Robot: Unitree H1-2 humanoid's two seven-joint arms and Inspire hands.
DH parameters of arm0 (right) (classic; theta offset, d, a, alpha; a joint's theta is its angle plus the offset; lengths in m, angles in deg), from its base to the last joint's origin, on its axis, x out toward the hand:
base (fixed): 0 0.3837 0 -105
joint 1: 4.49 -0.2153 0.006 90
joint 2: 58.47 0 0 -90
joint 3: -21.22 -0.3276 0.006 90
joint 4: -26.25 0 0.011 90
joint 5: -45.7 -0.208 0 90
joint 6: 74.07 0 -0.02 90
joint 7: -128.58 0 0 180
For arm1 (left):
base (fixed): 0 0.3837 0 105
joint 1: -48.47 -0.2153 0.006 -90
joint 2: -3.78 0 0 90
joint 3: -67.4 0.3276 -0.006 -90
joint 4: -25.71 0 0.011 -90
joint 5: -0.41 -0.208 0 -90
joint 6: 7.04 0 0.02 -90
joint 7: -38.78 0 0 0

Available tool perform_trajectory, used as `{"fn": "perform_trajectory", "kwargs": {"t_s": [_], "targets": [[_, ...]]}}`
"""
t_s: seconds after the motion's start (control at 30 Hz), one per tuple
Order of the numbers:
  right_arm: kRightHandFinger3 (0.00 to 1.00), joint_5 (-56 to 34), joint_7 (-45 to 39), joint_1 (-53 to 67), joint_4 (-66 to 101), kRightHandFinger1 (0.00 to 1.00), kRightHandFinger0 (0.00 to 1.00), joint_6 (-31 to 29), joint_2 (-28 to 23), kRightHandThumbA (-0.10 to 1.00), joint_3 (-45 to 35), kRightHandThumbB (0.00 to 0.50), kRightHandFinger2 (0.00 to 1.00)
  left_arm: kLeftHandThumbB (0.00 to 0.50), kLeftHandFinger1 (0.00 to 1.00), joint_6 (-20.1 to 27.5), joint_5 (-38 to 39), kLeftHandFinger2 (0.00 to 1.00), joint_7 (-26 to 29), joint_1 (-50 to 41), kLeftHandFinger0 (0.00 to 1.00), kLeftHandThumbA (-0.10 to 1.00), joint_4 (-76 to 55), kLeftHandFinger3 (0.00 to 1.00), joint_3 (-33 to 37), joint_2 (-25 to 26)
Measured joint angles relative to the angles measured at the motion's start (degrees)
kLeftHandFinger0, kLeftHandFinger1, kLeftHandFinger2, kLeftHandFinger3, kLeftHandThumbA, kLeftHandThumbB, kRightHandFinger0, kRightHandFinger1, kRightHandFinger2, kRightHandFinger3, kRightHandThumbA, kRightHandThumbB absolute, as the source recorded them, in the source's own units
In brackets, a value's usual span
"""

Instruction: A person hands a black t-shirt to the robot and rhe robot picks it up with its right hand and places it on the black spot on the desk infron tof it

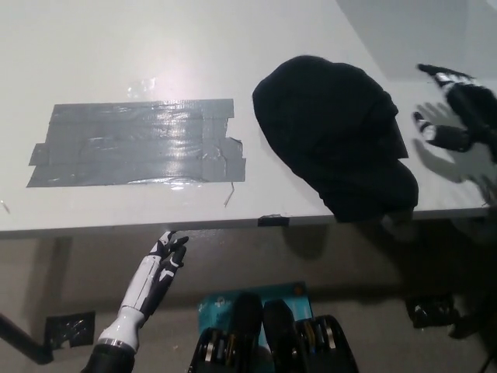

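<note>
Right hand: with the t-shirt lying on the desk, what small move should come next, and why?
Probably draw the right hand further back off the desk. It is open and clear of the black t-shirt, which lies in a heap covering a black patch, so nothing is left to hold. The left hand rests below the desk edge.

One black t-shirt (338, 140) and one patch of grey tape (136, 144) lie on one white counter (116, 47); two robot hands, one white hand (163, 260) and one black hand (458, 109), are visible.
</note>
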Motion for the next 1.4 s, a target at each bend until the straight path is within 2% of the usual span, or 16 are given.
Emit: {"fn": "perform_trajectory", "kwargs": {"t_s": [0.03,0.07,0.1,0.13,0.2,0.3,0.4,0.5,0.6,0.67,0.7,0.8,0.87,0.93,1.07,1.4], "targets": [[1.0,-1.21,-0.99,0.92,1.98,1.0,1.0,0.63,-1.27,0.6,-0.6,0.5,1.0,0.43,0.93,-0.05,0.0,0.89,-0.01,0.12,0.79,1.0,0.11,1.0,0.0,0.0],[1.0,-2.22,-1.73,1.73,3.62,1.0,1.0,1.09,-2.35,0.98,-1.14,0.5,1.0,0.44,0.91,-0.09,0.0,0.88,-0.01,0.18,0.78,1.0,0.19,1.0,0.0,0.0],[1.0,-3.1,-2.29,2.53,5.18,1.0,1.0,1.49,-3.28,1.0,-1.73,0.5,1.0,0.44,0.91,-0.11,0.0,0.88,-0.04,0.25,0.77,1.0,0.25,1.0,0.01,-0.01],[1.0,-4.0,-2.79,3.52,6.92,1.0,1.0,1.9,-4.33,1.0,-2.55,0.418,1.0,0.443,0.91,-0.13,0.0,0.87,-0.1,0.29,0.77,1.0,0.33,1.0,0.01,-0.01],[1.0,-5.57,-3.43,5.73,10.36,1.0,1.0,2.78,-6.08,1.0,-4.37,0.355,1.0,0.436,0.93,-0.14,0.0,0.9,-0.2,0.33,0.77,1.0,0.49,1.0,0.0,0.0],[1.0,-7.83,-3.61,10.58,16.58,1.0,1.0,4.21,-7.74,1.0,-7.81,0.355,1.0,0.431,0.93,-0.15,0.0,0.91,-0.54,0.33,0.77,1.0,0.89,1.0,0.01,-0.01],[1.0,-8.99,-3.57,14.67,22.25,1.0,1.0,5.16,-7.56,1.0,-9.47,0.41,1.0,0.428,0.93,-0.15,0.0,0.9,-0.59,0.32,0.76,1.0,1.02,1.0,0.02,-0.03],[1.0,-9.59,-3.51,17.71,26.38,1.0,1.0,5.73,-6.75,1.0,-10.02,0.331,1.0,0.428,0.92,-0.15,0.01,0.89,-0.61,0.32,0.76,1.0,1.08,1.0,0.01,-0.03],[1.0,-10.49,-3.38,22.7,33.58,1.0,1.0,6.15,-3.88,1.0,-10.13,0.28,1.0,0.434,0.94,-0.15,0.01,0.91,-0.63,0.29,0.76,1.0,1.14,1.0,0.03,-0.05],[1.0,-11.15,-3.35,25.56,37.77,1.0,1.0,6.62,-1.62,1.0,-10.13,0.235,1.0,0.404,0.95,-0.15,0.01,0.93,-0.64,0.2,0.76,1.0,1.14,1.0,0.04,-0.06],[1.0,-11.37,-3.35,26.74,39.22,1.0,1.0,6.73,-0.69,1.0,-10.12,0.252,1.0,0.408,0.95,-0.15,0.01,0.94,-0.64,0.16,0.76,1.0,1.14,1.0,0.04,-0.06],[1.0,-13.39,-3.32,32.39,46.92,1.0,1.0,7.63,5.2,1.0,-10.09,0.197,1.0,0.433,0.95,-0.11,0.02,0.94,-0.67,-0.28,0.77,1.0,1.06,1.0,0.11,-0.04],[1.0,-14.72,-3.23,35.42,50.55,1.0,1.0,8.24,9.08,1.0,-10.18,0.196,1.0,0.435,0.95,0.0,0.06,0.94,-0.72,-0.93,0.78,1.0,0.57,1.0,0.2,-0.05],[1.0,-16.66,-3.18,39.84,53.52,1.0,1.0,9.04,15.7,1.0,-10.2,0.149,1.0,0.453,0.96,0.24,0.23,0.95,-0.79,-2.51,0.78,1.0,-0.37,1.0,0.4,-0.07],[1.0,-18.1,-3.24,43.05,49.93,1.0,1.0,9.45,21.55,1.0,-10.9,0.09,1.0,0.474,1.0,0.45,0.35,1.0,-0.99,-4.56,0.83,1.0,-1.17,1.0,0.68,-0.1],[1.0,-19.2,-4.2,43.73,40.83,1.0,1.0,9.39,23.92,1.0,-14.19,0.067,1.0,0.5,1.0,1.16,0.47,1.0,-1.54,-7.66,0.87,1.0,-1.84,1.0,0.91,-0.11]]}}
